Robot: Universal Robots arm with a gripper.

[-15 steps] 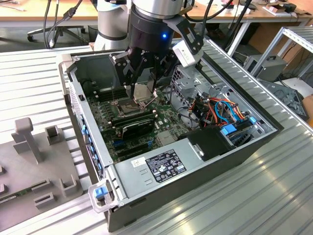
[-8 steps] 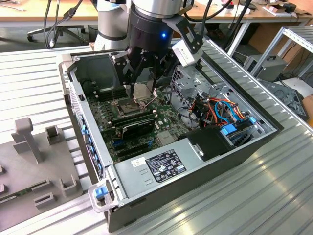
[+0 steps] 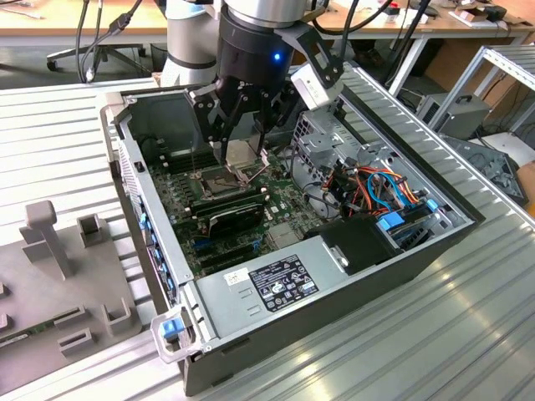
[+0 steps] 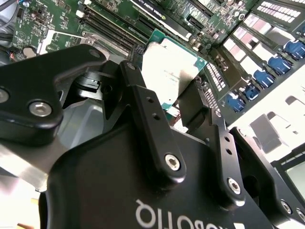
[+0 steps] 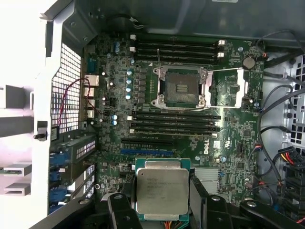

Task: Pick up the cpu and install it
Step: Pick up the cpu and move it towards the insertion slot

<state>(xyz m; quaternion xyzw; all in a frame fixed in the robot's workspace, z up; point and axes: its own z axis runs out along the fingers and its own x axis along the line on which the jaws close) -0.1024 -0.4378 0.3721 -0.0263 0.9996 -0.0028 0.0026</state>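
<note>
Tabletop of ribbed silver aluminium [image 3: 58, 134], open black computer case [image 3: 351, 326] on it, wooden desks [image 3: 84, 17] behind. Black gripper [image 3: 242, 155] clamped on small grey-tan square cpu [image 5: 161, 191], held above green motherboard [image 5: 109, 71], near silver metal-framed socket [image 5: 181, 87].

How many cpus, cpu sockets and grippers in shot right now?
cpu: 1, held in the gripper
socket: 1, open and empty
gripper: 1
Total: 3
</note>
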